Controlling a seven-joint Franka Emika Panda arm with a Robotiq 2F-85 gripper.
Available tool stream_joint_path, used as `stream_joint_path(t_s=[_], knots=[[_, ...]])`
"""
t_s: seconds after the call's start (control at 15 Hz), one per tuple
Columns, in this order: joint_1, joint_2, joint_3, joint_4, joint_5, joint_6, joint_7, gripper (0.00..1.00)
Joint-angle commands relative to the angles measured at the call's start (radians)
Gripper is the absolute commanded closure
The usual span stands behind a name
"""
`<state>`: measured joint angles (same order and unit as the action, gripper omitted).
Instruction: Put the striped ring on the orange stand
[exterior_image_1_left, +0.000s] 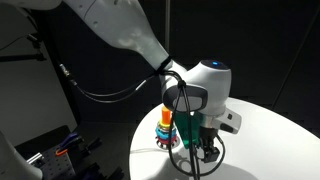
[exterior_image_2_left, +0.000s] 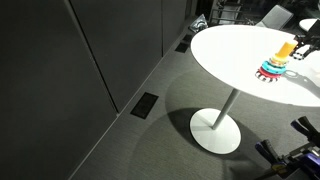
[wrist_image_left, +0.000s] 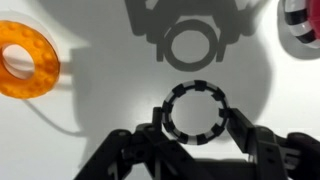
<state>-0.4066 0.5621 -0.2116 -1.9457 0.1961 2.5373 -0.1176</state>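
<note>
- Red and white ring lies at the bottom of a small pile of rings on the round white table, close to the table's edge.
- In the wrist view the same red and white ring shows only as a slice at the upper right corner, well apart from the fingers.
- Teal ring sits just above it in the pile.
- Orange stand shows as the orange tip at the top of the pile; its shape is an upright cylinder.
- Gripper hangs low over the table just beside the pile, not touching it.
- Its two fingers press on opposite sides of the black and white striped ring, so the hand is half closed and holding that ring.
- The striped ring is raised off the table.
- Plain orange ring lies flat on the table by itself at the left of the wrist view, apart from the fingers.
- A black cable loops from the arm to the gripper.
</note>
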Motion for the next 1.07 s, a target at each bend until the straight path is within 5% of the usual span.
stream_joint_path(t_s=[0.0,1.0], knots=[[0.024,-0.12,0.001,-0.07,-0.013,-0.014,0.025,0.58],[0.12,-0.452,0.025,-0.218,0.037,-0.172,-0.005,0.58]])
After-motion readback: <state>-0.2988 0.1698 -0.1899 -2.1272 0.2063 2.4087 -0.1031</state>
